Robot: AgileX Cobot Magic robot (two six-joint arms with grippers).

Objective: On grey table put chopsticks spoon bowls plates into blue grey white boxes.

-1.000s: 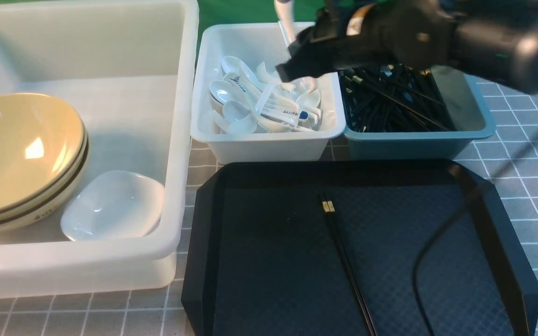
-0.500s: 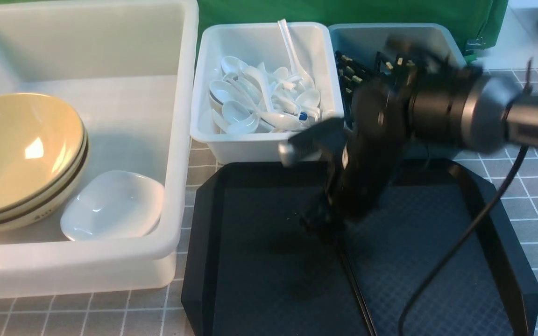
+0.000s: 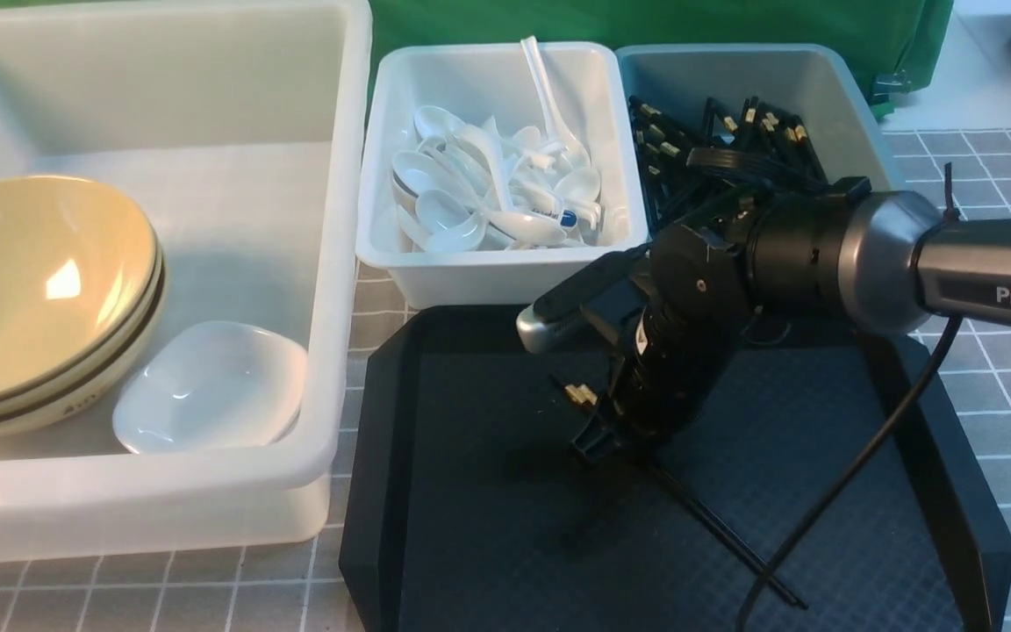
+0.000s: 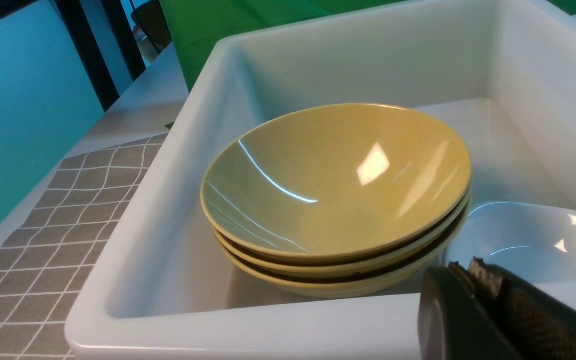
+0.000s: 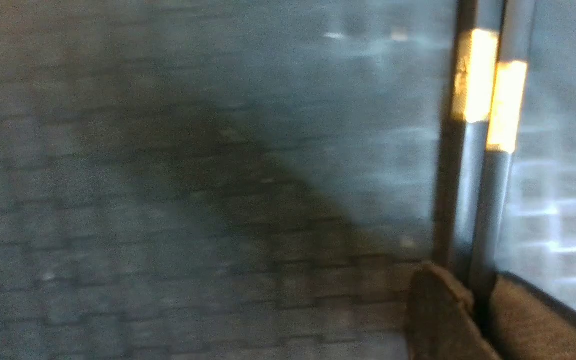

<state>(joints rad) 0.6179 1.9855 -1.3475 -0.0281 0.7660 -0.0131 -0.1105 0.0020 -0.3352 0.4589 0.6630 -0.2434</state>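
Observation:
A pair of black chopsticks (image 3: 716, 527) with gold bands lies slanted over the black tray (image 3: 470, 544), its banded end raised. My right gripper (image 3: 598, 439) is shut on the pair; in the right wrist view the chopsticks (image 5: 483, 165) run out from between the pads (image 5: 443, 310). Three stacked yellow bowls (image 3: 32, 290) and a white plate (image 3: 211, 386) sit in the large white box (image 3: 334, 175). My left gripper (image 4: 468, 267) is shut and empty, near that box's front rim beside the bowls (image 4: 338, 180). It is out of the front view.
A small white box (image 3: 505, 276) holds several white spoons (image 3: 488, 193). Beside it a blue-grey box (image 3: 830, 96) holds many black chopsticks (image 3: 716, 149). The right arm's cable (image 3: 856, 474) hangs over the tray. The grey checked tablecloth (image 3: 997, 369) lies to the right.
The right arm swung from above the spoon and chopstick boxes down onto the tray. Its gripper closed on the chopstick pair, which now lies turned with its banded end lifted.

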